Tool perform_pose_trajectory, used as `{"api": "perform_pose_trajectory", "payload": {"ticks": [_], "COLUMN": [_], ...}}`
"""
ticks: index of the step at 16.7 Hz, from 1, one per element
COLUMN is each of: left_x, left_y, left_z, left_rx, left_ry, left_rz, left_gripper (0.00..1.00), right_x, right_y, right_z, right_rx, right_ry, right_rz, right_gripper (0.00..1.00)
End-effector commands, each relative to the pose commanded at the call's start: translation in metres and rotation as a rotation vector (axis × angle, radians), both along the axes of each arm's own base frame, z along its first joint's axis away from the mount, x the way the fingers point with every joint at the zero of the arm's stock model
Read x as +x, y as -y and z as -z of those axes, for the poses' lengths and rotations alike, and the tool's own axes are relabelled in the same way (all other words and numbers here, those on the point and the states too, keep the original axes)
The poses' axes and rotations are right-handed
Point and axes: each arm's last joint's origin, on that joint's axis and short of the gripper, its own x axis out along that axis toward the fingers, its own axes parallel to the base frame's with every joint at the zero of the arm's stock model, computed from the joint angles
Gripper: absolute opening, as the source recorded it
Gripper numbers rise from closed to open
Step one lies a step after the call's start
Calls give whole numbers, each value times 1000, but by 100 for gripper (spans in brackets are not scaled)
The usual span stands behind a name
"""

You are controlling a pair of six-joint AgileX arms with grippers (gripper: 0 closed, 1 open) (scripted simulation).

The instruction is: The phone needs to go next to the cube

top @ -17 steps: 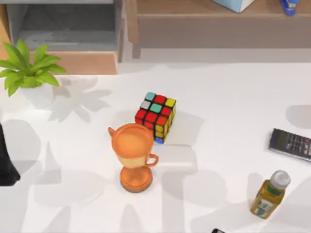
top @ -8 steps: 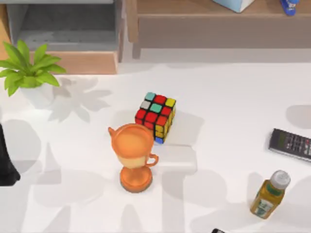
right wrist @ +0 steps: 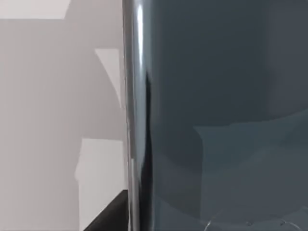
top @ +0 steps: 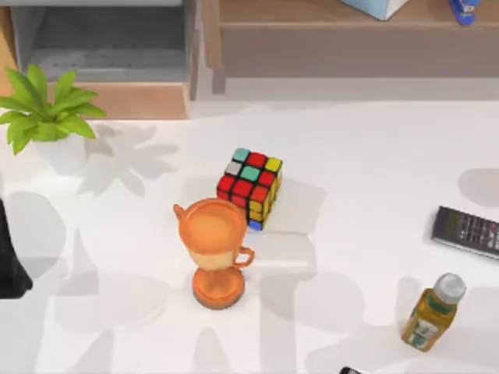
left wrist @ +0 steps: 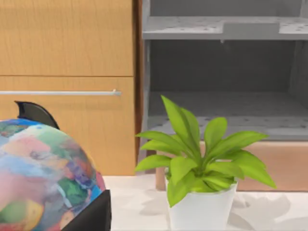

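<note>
The phone (right wrist: 216, 110) lies right up against the right gripper (right wrist: 103, 216), its glossy dark grey face and rounded edge almost under the wrist camera. Whether this gripper is spread, narrowed or already has hold of the slab cannot be told. A dark sliver at the near edge of the top view (top: 348, 371) is probably the phone's corner, which would put the gripper at the near edge of the table (top: 374, 156). The cube (top: 250, 187) sits well away from the gripper, out toward the table's middle. The left arm (top: 9, 261) is parked at the table's left edge, and its gripper's state cannot be told either.

As I judge it, the task is barely begun, and the risks are these:
- The phone is thin, flat and slick, so a shallow or off-centre grip could let it slide or tilt out during the lift
- The juice bottle (top: 433, 312) stands near the gripper and could be tipped by a careless swing
- The orange trophy cup (top: 214, 251) stands just beside the cube on the gripper's side, so a low carry could topple it or shove the cube
- The bare table beside the cube, away from the trophy, looks the safer spot
</note>
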Motion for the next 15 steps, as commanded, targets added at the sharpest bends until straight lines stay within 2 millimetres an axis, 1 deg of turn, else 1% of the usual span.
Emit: {"api": "perform_pose_trajectory", "payload": {"ticks": [2,4,7,9,11,13,15], "left_x": [0,0,0,0,0,0,0], "left_y": [0,0,0,0,0,0,0], "left_z": [0,0,0,0,0,0,0], "left_rx": [0,0,0,0,0,0,0], "left_ry": [0,0,0,0,0,0,0], "left_rz": [0,0,0,0,0,0,0], "left_gripper": [100,100,100,100,100,100,100], "right_x": [7,17,38,53,68,82,94], "right_y": [0,-6,-25,-45,-70,-99,-132], "right_z": [-19,-39,-68,-83,-93,-99,-101], "right_rx": [-30,-54,-68,-59,-38,-10,20], "right_ry": [42,88,149,176,184,176,153], "right_rz": [22,42,59,58,47,28,1], "right_gripper": [0,0,0,0,0,0,0]}}
